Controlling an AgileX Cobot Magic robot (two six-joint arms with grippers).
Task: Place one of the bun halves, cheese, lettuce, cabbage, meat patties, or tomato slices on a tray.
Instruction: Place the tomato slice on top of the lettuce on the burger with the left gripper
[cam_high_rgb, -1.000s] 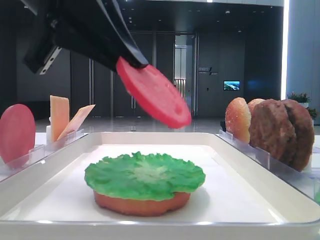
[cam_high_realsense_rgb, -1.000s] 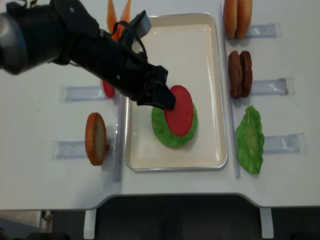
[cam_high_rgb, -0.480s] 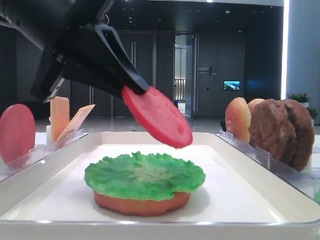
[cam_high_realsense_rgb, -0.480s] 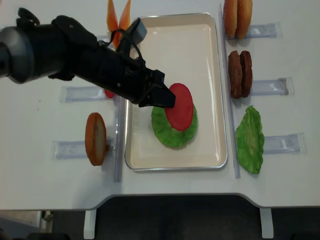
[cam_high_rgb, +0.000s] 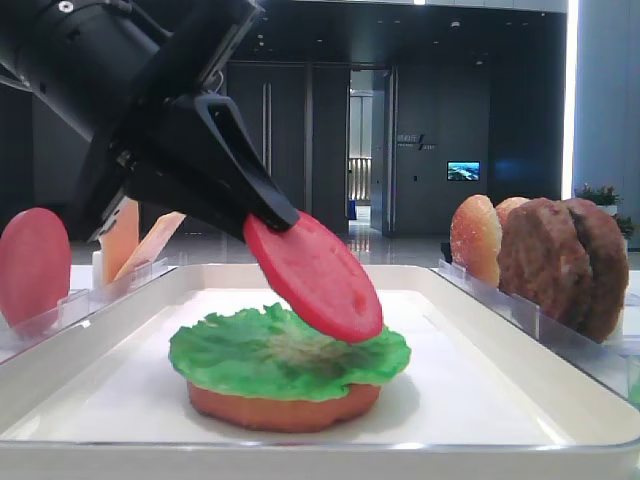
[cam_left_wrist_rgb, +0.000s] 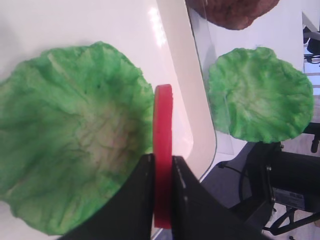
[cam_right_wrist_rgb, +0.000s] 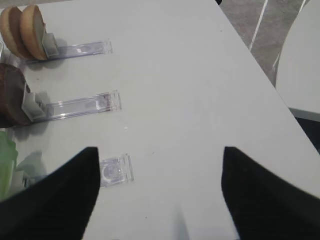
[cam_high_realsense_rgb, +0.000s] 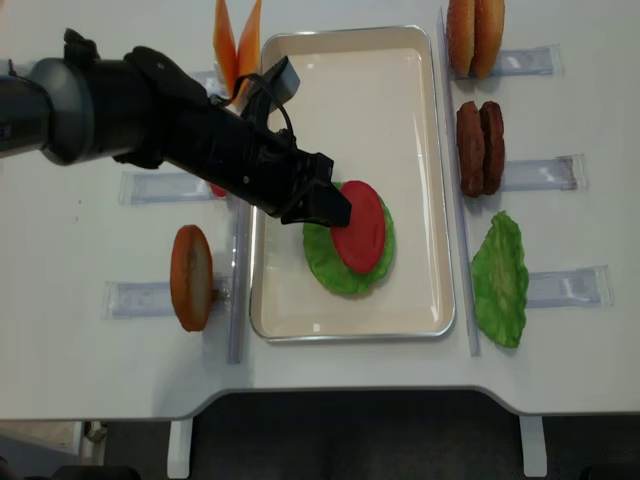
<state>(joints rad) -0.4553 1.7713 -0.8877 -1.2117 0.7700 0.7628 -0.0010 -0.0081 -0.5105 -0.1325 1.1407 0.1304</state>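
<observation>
While the left tool (cam_high_realsense_rgb: 335, 212) clamps a tomato slice (cam_high_realsense_rgb: 360, 226), the white table (cam_high_realsense_rgb: 90, 350) — dark lobby behind.

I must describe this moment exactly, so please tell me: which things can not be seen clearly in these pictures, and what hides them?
- Bun half under the lettuce: only its edge shows in the low front view; in the overhead view the leaf covers it.
- Whether the tomato slice touches the lettuce: its lower edge hides the contact.
- Second tomato slice: in the overhead view the left gripper arm covers most of it.
- Right gripper: only two dark finger shapes, cut off by the bottom edge.
</observation>
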